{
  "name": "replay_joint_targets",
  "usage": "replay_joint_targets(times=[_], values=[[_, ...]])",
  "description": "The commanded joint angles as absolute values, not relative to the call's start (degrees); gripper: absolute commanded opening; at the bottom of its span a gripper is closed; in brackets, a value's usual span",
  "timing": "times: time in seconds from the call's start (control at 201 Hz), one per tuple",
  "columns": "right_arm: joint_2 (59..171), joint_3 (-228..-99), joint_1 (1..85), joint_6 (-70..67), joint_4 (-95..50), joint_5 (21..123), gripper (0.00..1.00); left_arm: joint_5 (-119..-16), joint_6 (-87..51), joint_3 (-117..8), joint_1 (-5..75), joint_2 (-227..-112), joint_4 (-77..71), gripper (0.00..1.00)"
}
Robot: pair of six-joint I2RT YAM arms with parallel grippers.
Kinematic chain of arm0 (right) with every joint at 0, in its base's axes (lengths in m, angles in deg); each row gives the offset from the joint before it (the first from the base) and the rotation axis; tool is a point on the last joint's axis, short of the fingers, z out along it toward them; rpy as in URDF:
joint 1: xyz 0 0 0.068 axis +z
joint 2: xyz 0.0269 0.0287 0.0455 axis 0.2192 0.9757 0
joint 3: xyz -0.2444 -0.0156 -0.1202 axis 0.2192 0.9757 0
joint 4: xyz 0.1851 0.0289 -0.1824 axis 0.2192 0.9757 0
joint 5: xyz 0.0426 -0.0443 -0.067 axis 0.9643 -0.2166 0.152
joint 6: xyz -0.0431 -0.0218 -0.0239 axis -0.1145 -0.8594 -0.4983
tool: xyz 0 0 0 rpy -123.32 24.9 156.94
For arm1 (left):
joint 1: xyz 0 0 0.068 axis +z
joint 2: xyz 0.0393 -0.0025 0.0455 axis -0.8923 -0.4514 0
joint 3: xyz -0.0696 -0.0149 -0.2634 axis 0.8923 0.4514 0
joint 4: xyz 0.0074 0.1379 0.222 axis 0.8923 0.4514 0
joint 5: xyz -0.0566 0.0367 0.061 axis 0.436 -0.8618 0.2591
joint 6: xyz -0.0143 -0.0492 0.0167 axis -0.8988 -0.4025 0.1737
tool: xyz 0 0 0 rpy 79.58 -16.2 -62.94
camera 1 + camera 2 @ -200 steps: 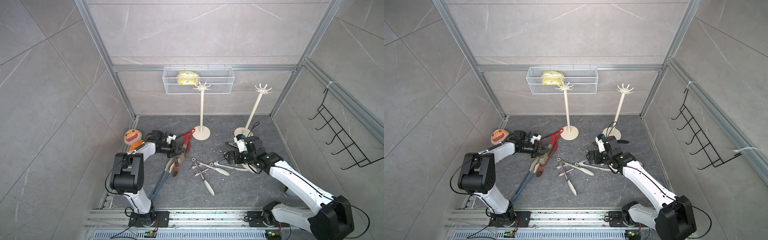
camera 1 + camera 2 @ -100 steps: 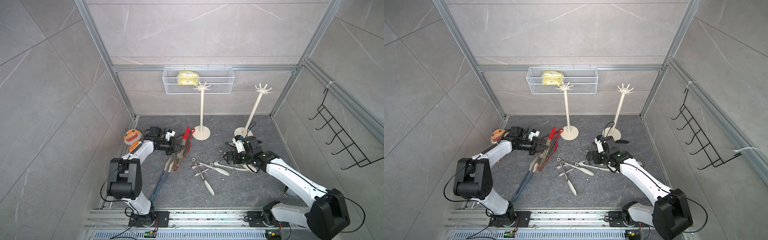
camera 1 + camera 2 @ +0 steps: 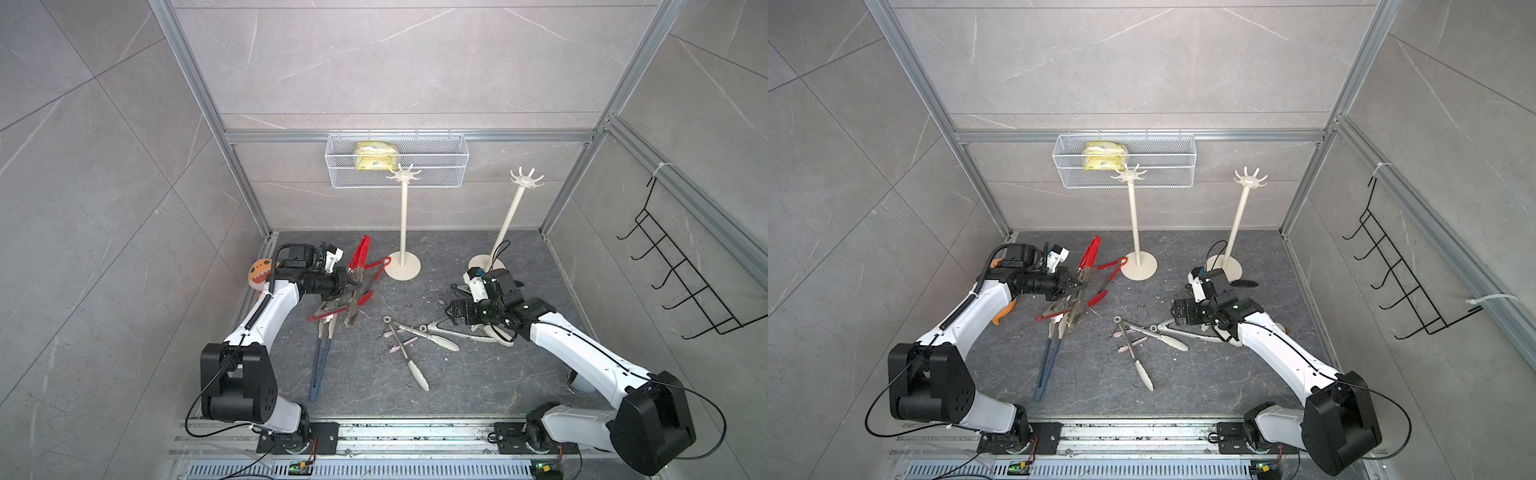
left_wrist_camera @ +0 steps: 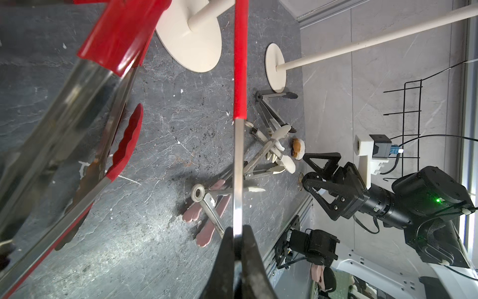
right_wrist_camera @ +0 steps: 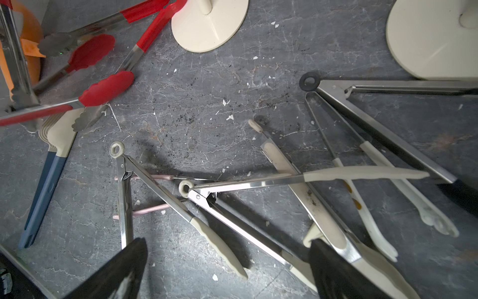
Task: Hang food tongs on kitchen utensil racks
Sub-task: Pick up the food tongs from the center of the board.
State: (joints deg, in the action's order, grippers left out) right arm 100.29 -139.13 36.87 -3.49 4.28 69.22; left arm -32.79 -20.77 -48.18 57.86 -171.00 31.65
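Two cream kitchen utensil racks stand at the back, a left rack [image 3: 402, 224] [image 3: 1133, 220] and a right rack [image 3: 509, 220] [image 3: 1237, 220], both with bare prongs. My left gripper [image 3: 353, 286] [image 3: 1079, 286] [image 4: 238, 233] is shut on one steel arm of the red-handled food tongs [image 3: 360, 253] [image 3: 1090, 253] [image 4: 239, 77], which tilt up off the floor left of the left rack's base. My right gripper [image 3: 451, 309] [image 3: 1177, 311] [image 5: 227, 243] hangs open, low over a heap of cream-tipped tongs [image 3: 415, 336] [image 5: 207, 196], holding nothing.
Blue-handled tongs [image 3: 320, 361] and red silicone-tipped tongs [image 5: 106, 88] lie under the left gripper. Black-ringed tongs [image 5: 362, 116] lie by the right rack's base. An orange toy [image 3: 259, 270] sits at the left wall, a white mesh basket [image 3: 397, 166] on the back wall, a black wire hook rack [image 3: 681, 282] on the right wall.
My left gripper has finished closing on the red-handled tongs and raised them slightly, tipping their handle end up toward the back. The right gripper has stayed open and nearly still.
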Motion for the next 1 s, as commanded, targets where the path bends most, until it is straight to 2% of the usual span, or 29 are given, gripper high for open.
replay_joint_targets(times=[0.0,0.538,0.996], values=[[101.0,-140.8,37.2,-3.6,3.8,69.7,1.0,-30.1,-18.7,-49.4,57.2,-167.4,28.2,0.06],[100.6,-142.8,37.2,-3.0,4.6,70.4,1.0,-26.5,-18.4,-47.5,52.8,-164.5,21.6,0.05],[101.4,-145.7,37.3,-2.4,5.1,71.5,1.0,-35.3,-16.9,-38.9,50.2,-154.7,11.8,0.03]])
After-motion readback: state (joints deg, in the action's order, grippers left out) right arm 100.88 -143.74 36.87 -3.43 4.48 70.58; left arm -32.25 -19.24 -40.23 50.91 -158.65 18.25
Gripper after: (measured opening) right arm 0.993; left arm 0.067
